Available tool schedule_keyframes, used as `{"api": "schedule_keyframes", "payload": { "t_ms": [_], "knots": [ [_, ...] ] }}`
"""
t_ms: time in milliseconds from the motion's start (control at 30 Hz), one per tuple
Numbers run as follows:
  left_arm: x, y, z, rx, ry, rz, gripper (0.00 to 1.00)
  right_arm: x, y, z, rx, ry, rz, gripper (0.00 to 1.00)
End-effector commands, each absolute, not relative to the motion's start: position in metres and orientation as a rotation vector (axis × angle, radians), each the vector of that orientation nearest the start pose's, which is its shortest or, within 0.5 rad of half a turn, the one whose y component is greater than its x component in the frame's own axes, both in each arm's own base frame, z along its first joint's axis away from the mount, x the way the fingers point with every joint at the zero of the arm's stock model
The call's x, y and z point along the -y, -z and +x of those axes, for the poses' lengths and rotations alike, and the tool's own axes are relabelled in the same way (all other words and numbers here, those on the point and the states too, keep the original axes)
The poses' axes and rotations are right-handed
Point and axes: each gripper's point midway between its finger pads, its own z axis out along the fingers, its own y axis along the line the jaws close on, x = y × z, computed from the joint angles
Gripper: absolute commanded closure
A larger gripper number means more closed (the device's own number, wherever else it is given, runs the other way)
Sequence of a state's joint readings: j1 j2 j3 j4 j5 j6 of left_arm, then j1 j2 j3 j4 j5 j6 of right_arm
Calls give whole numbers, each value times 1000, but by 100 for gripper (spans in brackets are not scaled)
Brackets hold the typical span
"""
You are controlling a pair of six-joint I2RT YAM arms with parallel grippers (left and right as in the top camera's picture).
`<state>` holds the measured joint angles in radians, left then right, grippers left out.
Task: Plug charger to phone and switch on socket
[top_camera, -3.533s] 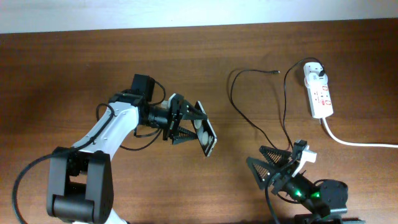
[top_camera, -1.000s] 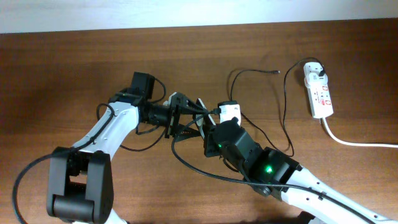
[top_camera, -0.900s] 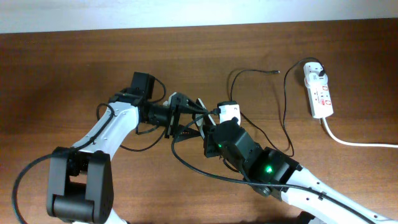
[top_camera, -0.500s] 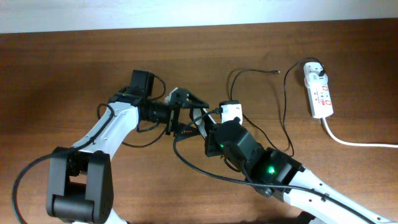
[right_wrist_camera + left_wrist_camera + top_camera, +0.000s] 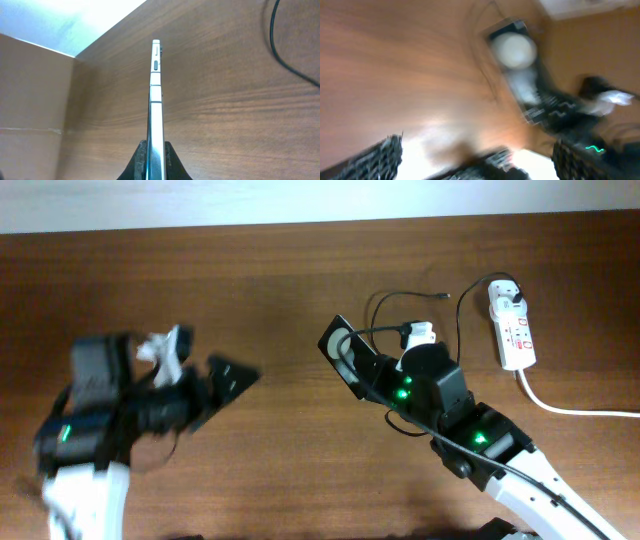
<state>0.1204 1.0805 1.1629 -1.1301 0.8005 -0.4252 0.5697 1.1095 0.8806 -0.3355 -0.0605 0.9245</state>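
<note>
My right gripper (image 5: pixel 368 376) is shut on the phone (image 5: pixel 342 350), a black slab with white round blobs, and holds it on edge above the table's middle. In the right wrist view the phone (image 5: pixel 156 95) stands edge-on, and the fingers of that gripper (image 5: pixel 156 152) press both its faces. The charger (image 5: pixel 375 315) is a thin black cable looping to the phone's right; its small tip (image 5: pixel 443 297) lies free on the wood. The white socket (image 5: pixel 513 332) lies far right. My left gripper (image 5: pixel 232 376) stands open, empty and blurred, well left of the phone (image 5: pixel 516 60).
The socket's thick white cord (image 5: pixel 580 410) runs off the right edge. A white plug head (image 5: pixel 510 296) sits in the socket's far end. A pale wall borders the table's far edge (image 5: pixel 300 222). A stretch of the cable (image 5: pixel 280 50) shows at the right of the right wrist view.
The left gripper opened, let go of the phone and swung away to the left. The right gripper shut on the phone and carried it to the right.
</note>
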Motion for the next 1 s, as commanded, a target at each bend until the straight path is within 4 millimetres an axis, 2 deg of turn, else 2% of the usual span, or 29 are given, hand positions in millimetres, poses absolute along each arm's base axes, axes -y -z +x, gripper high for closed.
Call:
{"api": "schedule_keyframes", "payload": {
  "t_ms": [0, 133, 167, 267, 300, 333, 433, 500, 600, 667, 800, 867, 967],
  "knots": [
    [0, -237, 209, -2507, 357, -598, 1, -213, -242, 294, -2237, -1081, 447, 96],
    [0, -247, 174, -2433, 322, -635, 1, -220, -229, 295, -2289, -1113, 514, 96],
    [0, -243, 172, -2420, 344, -707, 1, -224, -224, 294, -2311, -1122, 509, 96],
    [3, -211, 173, -2384, 454, -1050, 1, -230, -213, 292, -2362, -1146, 521, 96],
    [15, -195, 180, -2380, 585, -1128, 1, -232, -212, 292, -2369, -1160, 541, 96],
    [31, -188, 189, -2374, 735, -1127, 1, -232, -213, 291, -2369, -1164, 541, 96],
    [72, -179, 210, -2318, 1172, -1101, 1, -233, -214, 292, -2363, -1172, 548, 96],
    [87, -171, 217, -2279, 1386, -1213, 1, -232, -214, 292, -2362, -1192, 606, 96],
    [96, -171, 226, -2255, 1551, -1308, 1, -233, -214, 292, -2358, -1227, 708, 96],
    [100, -179, 242, -2223, 1652, -1271, 1, -233, -214, 291, -2360, -1232, 708, 96],
    [109, -171, 254, -2248, 1718, -1346, 1, -236, -215, 289, -2366, -1278, 779, 96],
    [122, -168, 262, -2279, 1760, -1354, 1, -236, -214, 289, -2360, -1302, 856, 96],
    [151, -185, 284, -2253, 1877, -1228, 1, -237, -215, 288, -2352, -1340, 960, 96]
  ]
}}
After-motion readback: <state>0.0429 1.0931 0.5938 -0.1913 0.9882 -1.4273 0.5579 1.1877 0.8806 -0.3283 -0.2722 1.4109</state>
